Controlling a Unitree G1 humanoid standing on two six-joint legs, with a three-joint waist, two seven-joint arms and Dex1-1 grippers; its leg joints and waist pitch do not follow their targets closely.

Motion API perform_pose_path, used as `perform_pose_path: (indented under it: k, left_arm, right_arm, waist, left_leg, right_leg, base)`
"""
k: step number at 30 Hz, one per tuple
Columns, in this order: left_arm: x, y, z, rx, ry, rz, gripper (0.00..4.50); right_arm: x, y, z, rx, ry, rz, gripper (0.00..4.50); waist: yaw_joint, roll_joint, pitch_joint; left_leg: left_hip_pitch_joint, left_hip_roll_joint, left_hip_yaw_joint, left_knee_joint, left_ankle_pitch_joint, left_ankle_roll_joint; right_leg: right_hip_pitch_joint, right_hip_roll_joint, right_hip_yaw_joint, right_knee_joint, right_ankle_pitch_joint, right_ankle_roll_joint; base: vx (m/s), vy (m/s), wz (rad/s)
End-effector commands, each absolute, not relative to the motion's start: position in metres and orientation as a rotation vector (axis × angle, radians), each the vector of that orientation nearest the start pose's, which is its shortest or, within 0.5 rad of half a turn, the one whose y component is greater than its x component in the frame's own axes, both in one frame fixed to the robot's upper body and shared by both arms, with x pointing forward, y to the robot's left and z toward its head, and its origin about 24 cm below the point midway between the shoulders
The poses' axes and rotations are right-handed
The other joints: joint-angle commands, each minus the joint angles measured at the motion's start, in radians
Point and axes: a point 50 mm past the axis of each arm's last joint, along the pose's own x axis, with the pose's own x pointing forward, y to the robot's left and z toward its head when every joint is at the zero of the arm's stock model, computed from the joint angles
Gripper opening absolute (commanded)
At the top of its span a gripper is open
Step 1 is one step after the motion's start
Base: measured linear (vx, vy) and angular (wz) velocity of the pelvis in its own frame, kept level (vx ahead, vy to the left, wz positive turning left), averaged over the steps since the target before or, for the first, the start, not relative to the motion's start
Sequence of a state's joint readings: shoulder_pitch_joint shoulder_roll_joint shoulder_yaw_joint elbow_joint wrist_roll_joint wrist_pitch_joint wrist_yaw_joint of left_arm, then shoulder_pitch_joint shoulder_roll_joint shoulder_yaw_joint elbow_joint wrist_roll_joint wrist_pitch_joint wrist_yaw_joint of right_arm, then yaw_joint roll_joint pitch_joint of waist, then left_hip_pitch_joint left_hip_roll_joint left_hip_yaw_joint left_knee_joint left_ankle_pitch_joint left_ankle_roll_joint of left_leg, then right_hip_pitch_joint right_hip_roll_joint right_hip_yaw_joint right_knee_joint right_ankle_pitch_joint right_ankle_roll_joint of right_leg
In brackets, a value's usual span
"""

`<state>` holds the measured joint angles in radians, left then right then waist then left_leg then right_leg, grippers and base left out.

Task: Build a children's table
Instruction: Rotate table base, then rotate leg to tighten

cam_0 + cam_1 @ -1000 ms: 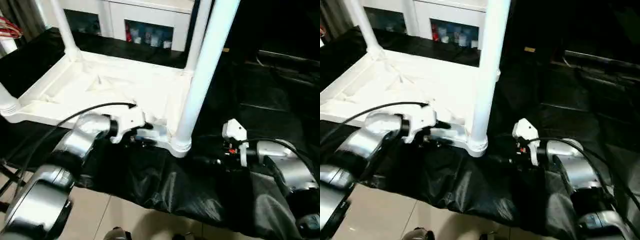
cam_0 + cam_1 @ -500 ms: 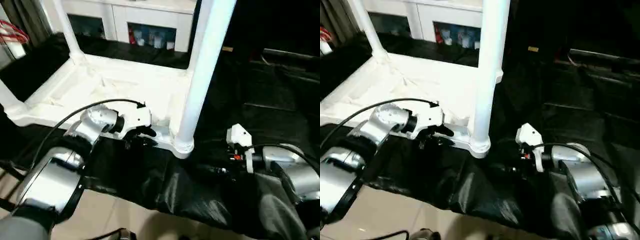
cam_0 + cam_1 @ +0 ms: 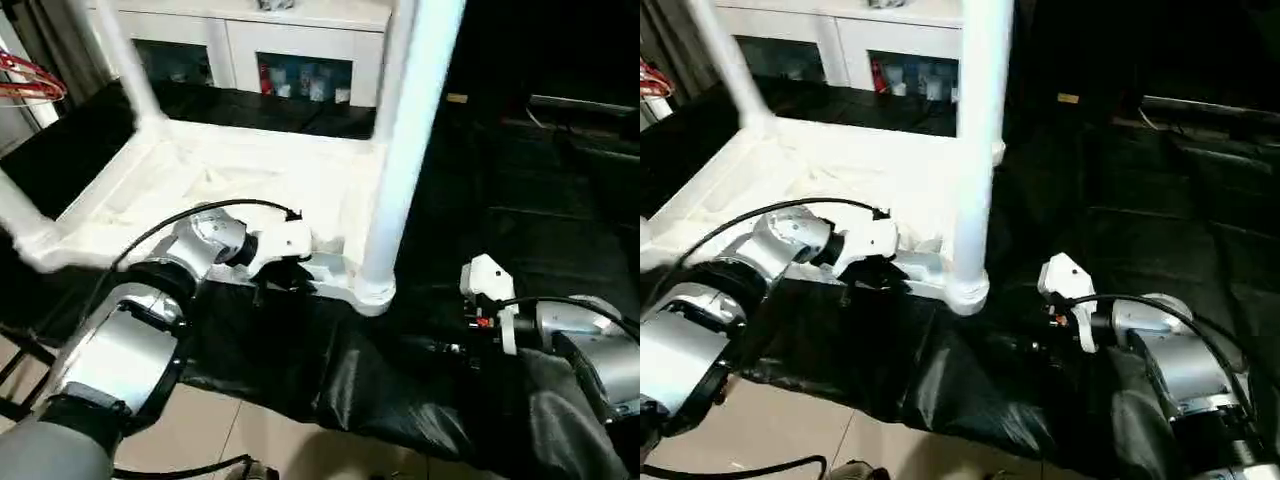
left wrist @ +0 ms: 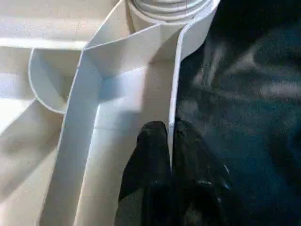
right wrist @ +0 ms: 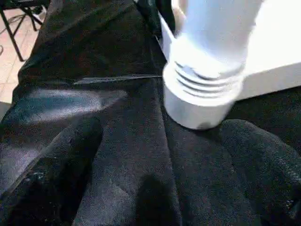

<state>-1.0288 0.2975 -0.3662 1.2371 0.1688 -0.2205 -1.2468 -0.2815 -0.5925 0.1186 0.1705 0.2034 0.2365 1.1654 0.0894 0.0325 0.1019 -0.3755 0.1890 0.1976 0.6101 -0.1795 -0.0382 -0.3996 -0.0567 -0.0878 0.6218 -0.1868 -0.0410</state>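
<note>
Left end effector [image 4: 169, 141] is clenched on the tabletop [image 3: 250, 180] rim; right end effector [image 5: 164, 155], released, faces the upright leg [image 3: 410, 150].

White is seen on the tabletop [image 3: 250, 175] and its legs [image 3: 410, 150]; a glossy black cloth [image 3: 970, 370] (creased) is spread beneath.

Dim, motion-blurred; glare on white plastic.
</note>
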Motion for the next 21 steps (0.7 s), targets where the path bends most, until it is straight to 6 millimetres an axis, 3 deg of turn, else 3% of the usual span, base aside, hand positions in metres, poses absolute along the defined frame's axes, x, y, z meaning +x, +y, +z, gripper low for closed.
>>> perform_pose_path:
  k: [1, 5, 6, 7, 9, 10, 11, 12, 13, 14, 15, 16, 17, 18, 21]
  left_arm:
    - [0.367, 0.127, 0.091, 0.564, 0.500, -1.354, 0.01]
    - [0.366, 0.121, 0.088, 0.509, 0.490, -1.349, 0.01]
    - [0.364, 0.117, 0.084, 0.479, 0.481, -1.338, 0.01]
    - [0.361, 0.113, 0.077, 0.472, 0.461, -1.332, 0.01]
    - [0.353, 0.106, 0.066, 0.464, 0.426, -1.333, 0.01]
    - [0.347, 0.103, 0.062, 0.465, 0.390, -1.347, 0.01]
    - [0.338, 0.101, 0.055, 0.458, 0.363, -1.348, 0.01]
    - [0.338, 0.101, 0.055, 0.458, 0.363, -1.348, 0.01]
    - [0.336, 0.101, 0.054, 0.457, 0.364, -1.343, 0.01]
    - [0.336, 0.101, 0.054, 0.457, 0.364, -1.343, 0.01]
    - [0.333, 0.102, 0.051, 0.461, 0.357, -1.337, 0.01]
    - [0.327, 0.102, 0.047, 0.455, 0.350, -1.347, 0.01]
    - [0.322, 0.103, 0.044, 0.440, 0.352, -1.349, 0.01]
    - [0.318, 0.104, 0.042, 0.429, 0.354, -1.350, 0.01]
    - [0.315, 0.106, 0.039, 0.425, 0.365, -1.352, 0.01]
  right_arm:
    - [0.275, -0.201, 0.076, -0.272, 0.358, 1.159, 4.50]
    - [0.279, -0.201, 0.078, -0.277, 0.339, 1.139, 4.50]
    - [0.283, -0.201, 0.079, -0.287, 0.327, 1.117, 4.50]
    - [0.288, -0.202, 0.080, -0.292, 0.314, 1.076, 4.50]
    - [0.295, -0.202, 0.081, -0.299, 0.294, 1.022, 4.50]
    - [0.298, -0.201, 0.081, -0.300, 0.281, 1.004, 4.50]
    - [0.301, -0.197, 0.083, -0.302, 0.256, 0.992, 4.50]
    - [0.301, -0.197, 0.083, -0.302, 0.256, 0.992, 4.50]
    - [0.302, -0.196, 0.083, -0.299, 0.251, 0.990, 4.50]
    - [0.302, -0.196, 0.083, -0.299, 0.251, 0.990, 4.50]
    - [0.303, -0.193, 0.083, -0.296, 0.243, 0.987, 4.50]
    - [0.304, -0.189, 0.083, -0.290, 0.237, 0.995, 4.50]
    - [0.305, -0.185, 0.082, -0.290, 0.235, 1.001, 4.50]
    - [0.306, -0.183, 0.081, -0.290, 0.236, 1.005, 4.50]
    - [0.307, -0.180, 0.080, -0.297, 0.240, 1.010, 4.50]
  waist:
    - [0.007, -0.021, -0.090]
    - [0.006, -0.021, -0.092]
    - [0.006, -0.028, -0.095]
    - [0.006, -0.028, -0.097]
    - [0.007, -0.031, -0.098]
    - [0.003, -0.030, -0.097]
    - [0.002, -0.034, -0.099]
    - [0.002, -0.030, -0.101]
    - [0.002, -0.027, -0.097]
    - [0.003, -0.029, -0.096]
    - [0.002, -0.040, -0.095]
    - [0.003, -0.035, -0.094]
    - [-0.002, -0.047, -0.096]
    - [-0.008, -0.045, -0.093]
    - [-0.013, -0.045, -0.092]
  left_leg:
    - [0.001, 0.035, -0.029, -0.053, -0.106, 0.119]
    - [0.001, 0.034, -0.027, -0.051, -0.091, 0.138]
    - [0.003, 0.036, -0.027, -0.051, -0.086, 0.141]
    - [0.001, 0.046, -0.031, -0.052, -0.067, 0.145]
    - [0.005, 0.048, -0.029, -0.052, -0.062, 0.150]
    - [0.000, 0.055, -0.033, -0.056, -0.048, 0.150]
    - [0.005, 0.054, -0.028, -0.054, -0.049, 0.154]
    - [0.004, 0.059, -0.032, -0.055, -0.046, 0.151]
    - [0.008, 0.056, -0.028, -0.055, -0.053, 0.156]
    - [0.008, 0.055, -0.026, -0.056, -0.067, 0.153]
    - [0.009, 0.054, -0.025, -0.057, -0.074, 0.150]
    - [0.009, 0.056, -0.027, -0.059, -0.087, 0.139]
    - [0.008, 0.057, -0.027, -0.061, -0.089, 0.131]
    - [0.002, 0.053, -0.027, -0.061, -0.086, 0.126]
    - [0.008, 0.051, -0.024, -0.062, -0.100, 0.116]
  right_leg:
    - [0.071, -0.094, 0.051, -0.087, -0.177, -0.206]
    - [0.067, -0.091, 0.049, -0.088, -0.153, -0.206]
    - [0.068, -0.091, 0.049, -0.086, -0.144, -0.207]
    - [0.067, -0.098, 0.048, -0.075, -0.112, -0.224]
    - [0.063, -0.098, 0.048, -0.075, -0.106, -0.228]
    - [0.065, -0.104, 0.049, -0.070, -0.094, -0.236]
    - [0.059, -0.100, 0.051, -0.073, -0.095, -0.232]
    - [0.062, -0.105, 0.051, -0.066, -0.083, -0.238]
    - [0.054, -0.097, 0.051, -0.074, -0.097, -0.230]
    - [0.055, -0.098, 0.052, -0.075, -0.110, -0.225]
    - [0.056, -0.098, 0.052, -0.077, -0.124, -0.219]
    - [0.056, -0.104, 0.053, -0.078, -0.153, -0.211]
    - [0.059, -0.106, 0.054, -0.076, -0.168, -0.204]
    - [0.060, -0.106, 0.053, -0.077, -0.188, -0.194]
    - [0.053, -0.101, 0.055, -0.086, -0.224, -0.176]
  base:
    - [0.000, 0.000, 0.00]
    - [0.000, 0.000, 0.00]
    - [0.000, 0.000, 0.00]
    - [0.000, 0.000, 0.00]
    - [0.000, 0.000, 0.00]
    - [0.000, 0.000, 0.00]
    - [0.000, 0.000, 0.00]
    - [0.000, 0.000, 0.00]
    - [0.000, 0.000, 0.00]
    - [0.000, 0.000, 0.00]
    - [0.000, 0.000, 0.00]
    - [0.000, 0.000, 0.00]
    - [0.000, 0.000, 0.00]
    - [0.000, 0.000, 0.00]
    - [0.000, 0.000, 0.00]
